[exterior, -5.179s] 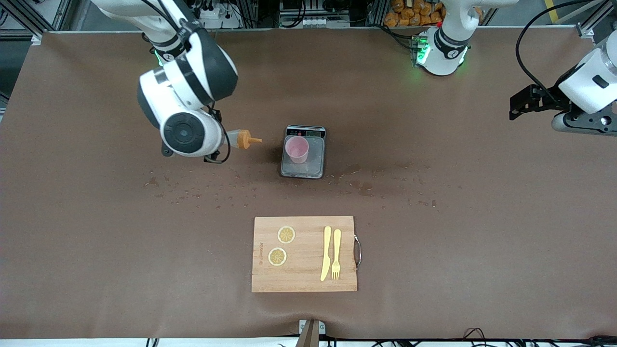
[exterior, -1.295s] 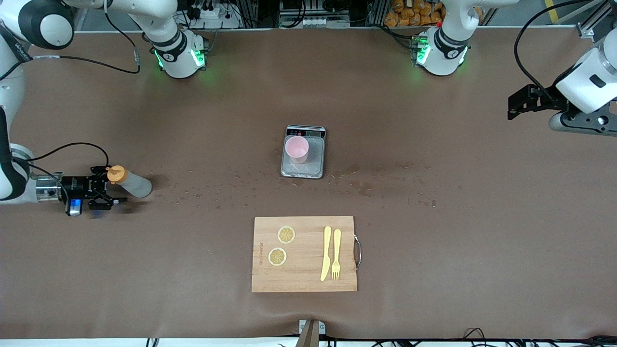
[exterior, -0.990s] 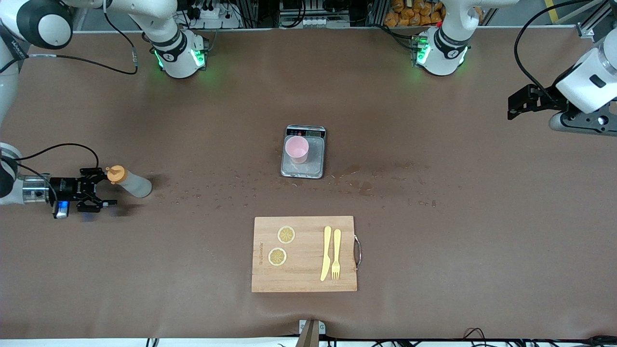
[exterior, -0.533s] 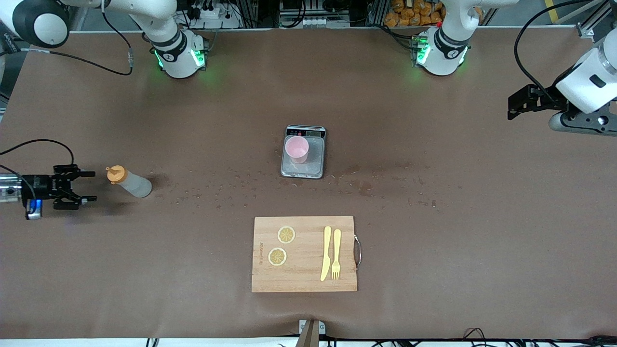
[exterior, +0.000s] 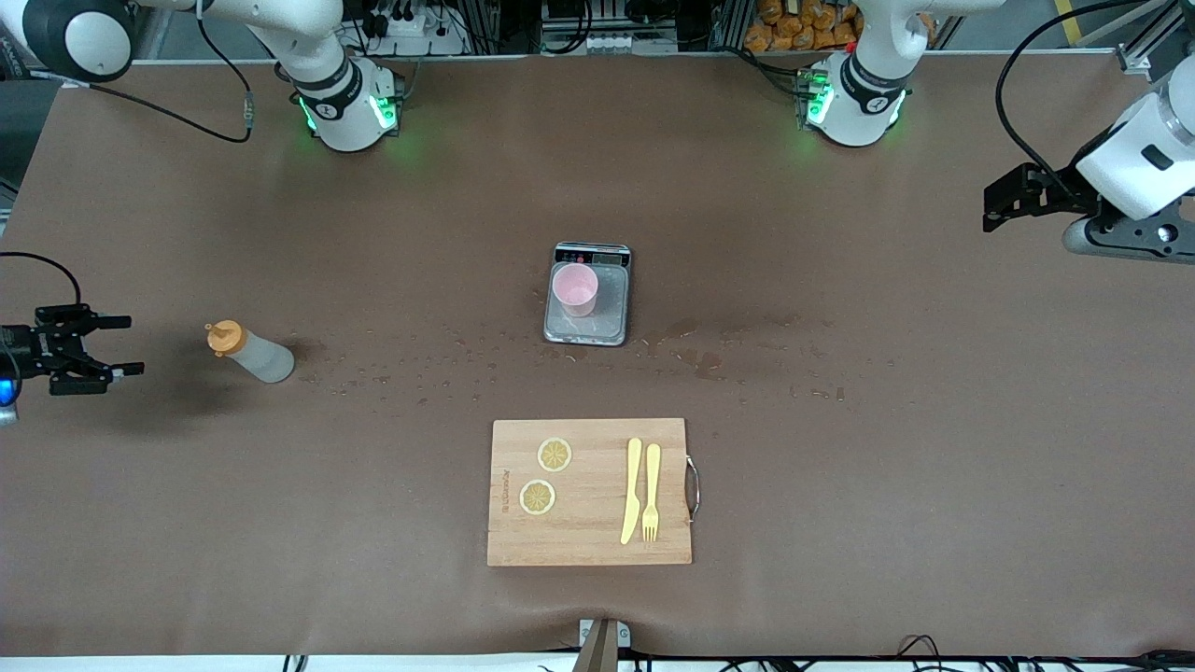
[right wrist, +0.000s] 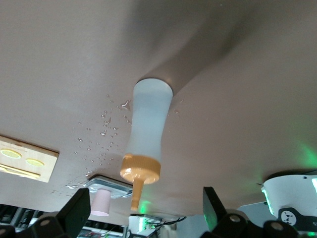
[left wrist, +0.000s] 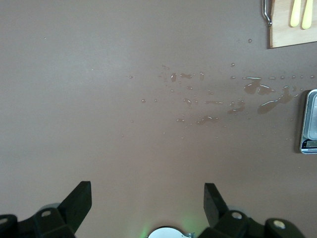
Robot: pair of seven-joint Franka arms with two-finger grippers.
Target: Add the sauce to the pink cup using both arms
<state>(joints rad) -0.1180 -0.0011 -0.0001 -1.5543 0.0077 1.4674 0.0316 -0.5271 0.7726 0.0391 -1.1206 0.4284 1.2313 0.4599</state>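
Sauce bottle [exterior: 250,354] is standing on the tabletop [exterior: 840,485] at the right arm's end, nothing touching it. Right gripper [exterior: 117,345] sits just beside it, spread wide and empty. Pink cup [exterior: 575,289] is on the scale [exterior: 588,322], contents hard to make out. Left gripper [exterior: 991,200] waits, fingers apart.

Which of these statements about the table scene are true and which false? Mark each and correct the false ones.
1. The pink cup stands on the kitchen scale. True.
2. The right gripper holds the sauce bottle. False: its fingers are open and apart from the bottle, which stands alone on the table.
3. Two lemon slices lie on the cutting board. True.
4. The yellow fork lies in the cup. False: it lies on the board beside the yellow knife.
5. The left gripper is open, holding nothing. True.
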